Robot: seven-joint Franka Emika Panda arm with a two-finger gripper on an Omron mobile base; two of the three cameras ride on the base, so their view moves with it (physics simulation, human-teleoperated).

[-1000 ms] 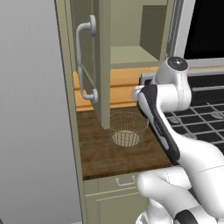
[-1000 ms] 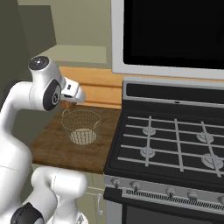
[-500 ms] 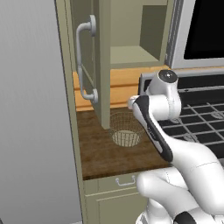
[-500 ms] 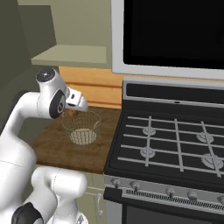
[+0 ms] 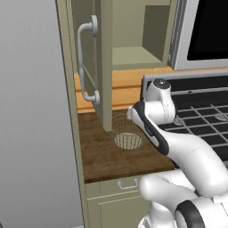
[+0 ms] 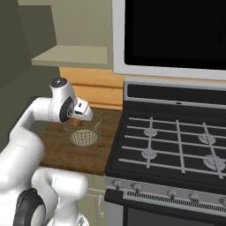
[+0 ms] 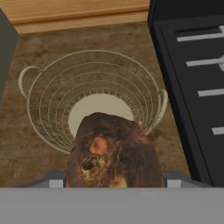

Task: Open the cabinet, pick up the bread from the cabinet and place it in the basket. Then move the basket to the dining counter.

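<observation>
Three cameras around one dark worktop
Both base views look forward and down from behind, sharing the basket [image 5: 127, 135] [image 6: 83, 131]; the hand view looks steeply down, close above it [image 7: 52, 96].

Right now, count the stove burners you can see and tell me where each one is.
4, all on the stove right of the basket: back left, back right, front left, front right. The frame crops the cooktop's right side, so more may be hidden.

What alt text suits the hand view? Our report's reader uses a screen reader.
A brown bread held in the claw hangs over a round wire basket on a dark wood worktop, with a black stove alongside.
</observation>
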